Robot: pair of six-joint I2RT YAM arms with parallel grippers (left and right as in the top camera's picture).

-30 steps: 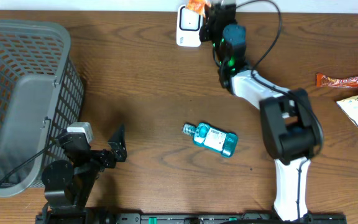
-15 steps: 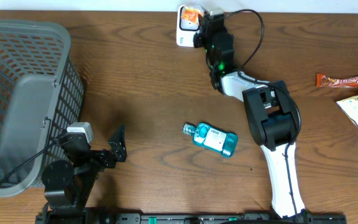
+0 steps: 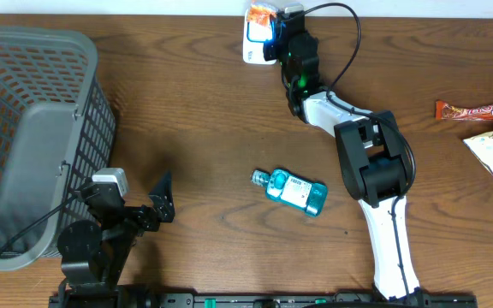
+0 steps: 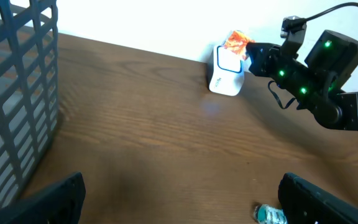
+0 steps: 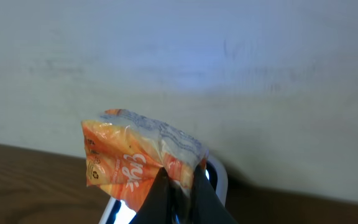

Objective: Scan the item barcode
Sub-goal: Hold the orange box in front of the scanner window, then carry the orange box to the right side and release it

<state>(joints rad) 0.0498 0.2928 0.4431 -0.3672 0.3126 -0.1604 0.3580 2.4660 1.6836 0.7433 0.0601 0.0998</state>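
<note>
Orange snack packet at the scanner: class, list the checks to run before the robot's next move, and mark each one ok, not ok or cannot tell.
1. Grip: the right gripper is shut on the lower edge of the orange snack packet: ok.
2. Position: the packet is held right at the top of the white scanner: ok.
3. Barcode turned towards the scanner window: no barcode shows in any view: cannot tell.
4. The left gripper is open, empty and parked by the basket, far from the scanner: ok.
5. The blue bottle lies mid-table, apart from both arms: ok.
</note>
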